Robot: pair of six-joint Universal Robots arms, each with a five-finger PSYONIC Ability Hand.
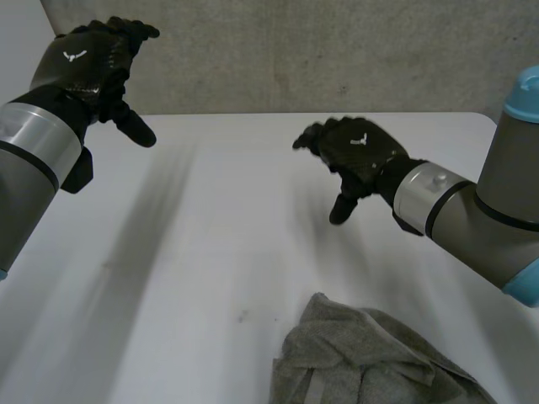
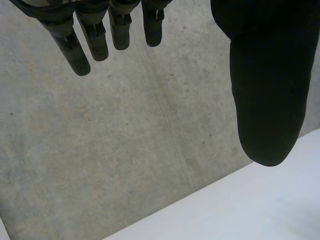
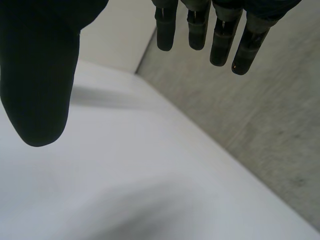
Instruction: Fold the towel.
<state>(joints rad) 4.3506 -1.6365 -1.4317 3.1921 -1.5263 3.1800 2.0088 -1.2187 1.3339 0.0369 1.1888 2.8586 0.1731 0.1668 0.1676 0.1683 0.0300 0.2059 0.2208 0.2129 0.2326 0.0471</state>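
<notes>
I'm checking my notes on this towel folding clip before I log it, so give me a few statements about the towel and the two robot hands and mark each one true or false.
1. The towel lies crumpled on the white table. True.
2. The left robot hand pinches a towel corner. False: it is open, away from the towel, holding nothing.
3. The right robot hand is open and apart from the towel. True.
4. The towel is bright red. False: it is grey.
</notes>
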